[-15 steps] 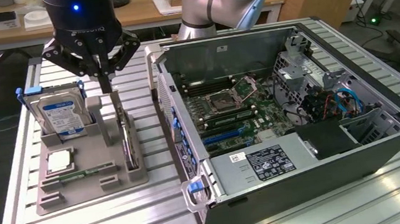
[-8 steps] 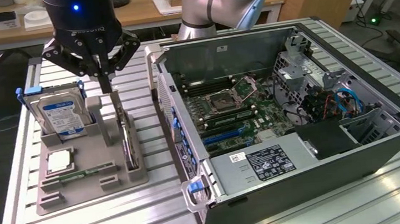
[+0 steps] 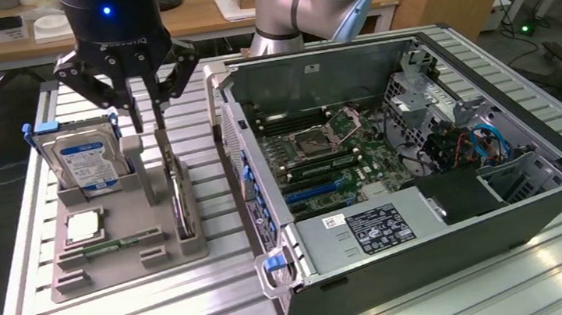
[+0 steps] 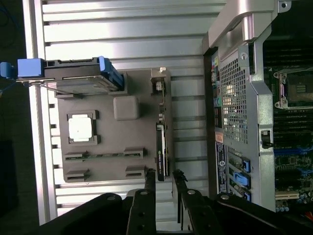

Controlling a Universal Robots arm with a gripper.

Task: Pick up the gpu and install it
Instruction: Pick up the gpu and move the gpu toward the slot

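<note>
The gpu (image 3: pixel 176 196) stands on edge in a slot of the grey holder (image 3: pixel 125 262), its silver bracket end uppermost. My gripper (image 3: pixel 150 123) hangs just above the card's top end, fingers pointing down and a little apart. In the wrist view the gpu (image 4: pixel 162 149) appears edge-on as a thin dark strip, and my gripper (image 4: pixel 164 175) is lined up with its near end, one fingertip on either side of the card's line. The fingers are open and hold nothing.
The holder also carries a silver hard drive (image 3: pixel 87 158) in a blue frame, a processor chip (image 3: pixel 84 225) and a memory stick (image 3: pixel 112 244). The open computer case (image 3: pixel 261 167) lies to the exterior view's right, motherboard (image 3: pixel 333 156) exposed.
</note>
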